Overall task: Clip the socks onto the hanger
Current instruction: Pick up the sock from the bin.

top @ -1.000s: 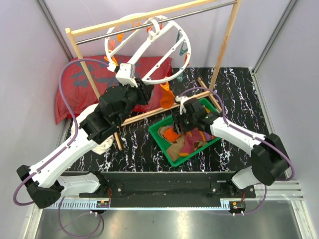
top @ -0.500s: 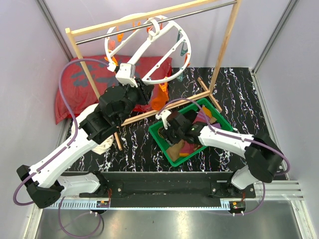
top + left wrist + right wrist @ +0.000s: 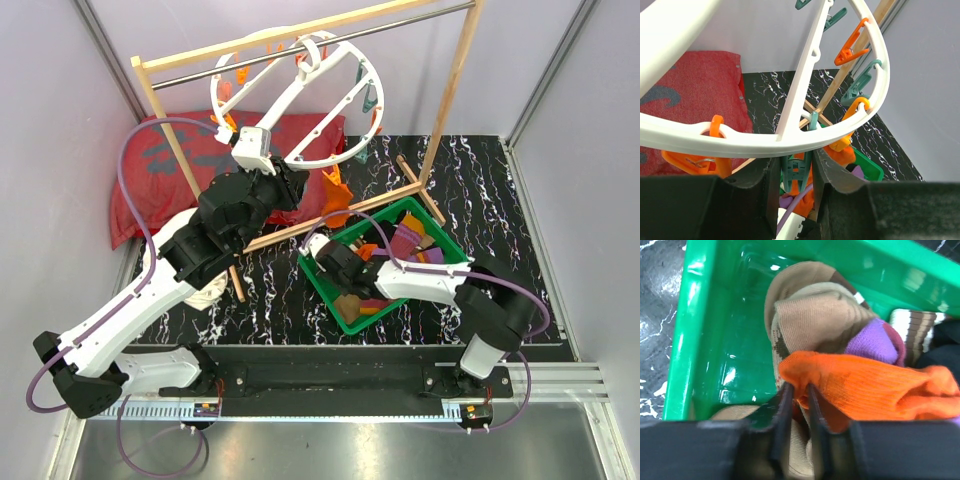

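The white ring hanger (image 3: 300, 105) hangs from the rack bar with orange and teal clips. My left gripper (image 3: 262, 140) is at its lower rim, and its jaws (image 3: 796, 175) are shut on a teal clip (image 3: 797, 172) under the ring (image 3: 765, 142). One orange sock (image 3: 335, 200) hangs from the hanger. My right gripper (image 3: 335, 265) is low in the green bin (image 3: 440, 228), shut (image 3: 796, 395) on a fold of another orange sock (image 3: 875, 385). Beneath that lie a brown-tan sock (image 3: 815, 315) and a purple one (image 3: 870, 342).
The wooden-post rack (image 3: 455, 80) with its metal bar stands across the back, its base rails running past the bin. A red cushion (image 3: 160, 165) lies at the back left. A white cloth (image 3: 215, 290) peeks from under my left arm. The bin wall (image 3: 695, 330) is close on the left of my right fingers.
My right gripper has slid left across the bin and closed on the orange sock. The left arm and hanger have stayed put; the hanging orange sock swayed slightly.
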You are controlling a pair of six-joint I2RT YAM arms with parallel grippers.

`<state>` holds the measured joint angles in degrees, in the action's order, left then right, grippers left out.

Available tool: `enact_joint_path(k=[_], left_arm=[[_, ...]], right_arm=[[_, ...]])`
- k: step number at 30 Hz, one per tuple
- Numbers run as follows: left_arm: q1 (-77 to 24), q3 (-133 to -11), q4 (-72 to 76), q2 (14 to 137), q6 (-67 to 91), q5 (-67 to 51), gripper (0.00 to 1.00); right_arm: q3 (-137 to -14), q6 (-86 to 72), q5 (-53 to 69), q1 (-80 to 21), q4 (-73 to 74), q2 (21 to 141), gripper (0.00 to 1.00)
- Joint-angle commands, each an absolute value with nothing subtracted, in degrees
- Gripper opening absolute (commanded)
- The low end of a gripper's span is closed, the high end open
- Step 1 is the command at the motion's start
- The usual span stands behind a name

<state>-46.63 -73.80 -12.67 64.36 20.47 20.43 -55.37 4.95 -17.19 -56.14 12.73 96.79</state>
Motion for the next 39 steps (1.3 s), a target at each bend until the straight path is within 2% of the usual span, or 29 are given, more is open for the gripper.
enact_joint_path(k=[1,2,4,15,21,39], left_arm=[[-46.8,-76.1,-11.8,64.1,20.7,22.7,0.0],[-46.8,-76.1,-11.8,64.1,20.7,22.7,0.0],[-46.8,-76.1,-11.9,64.1,20.9,22.6,0.0],[-46.8,-76.6,-11.6,64.0,22.1,21.7,0.0],[-46.8,-76.6,-11.5,63.8,23.4,20.9,0.0],[-46.8,-76.2,-11.2,63.1,27.7,17.4,0.0]], right_arm=[[-55.4,4.7,-20.0,-56.6,12.0,92.2,0.18],[-55.0,4.1,-19.5,-56.7,12.2,90.3,0.07],[-54.0,3.6,-18.4,-56.7,12.6,87.4,0.0],[-53.7,0.5,-5.0,-56.6,14.6,74.1,0.0],[-56.6,-1.1,-2.2,-56.6,16.9,67.9,0.0],[-75.4,1.9,-4.1,-56.7,23.9,70.1,0.0]])
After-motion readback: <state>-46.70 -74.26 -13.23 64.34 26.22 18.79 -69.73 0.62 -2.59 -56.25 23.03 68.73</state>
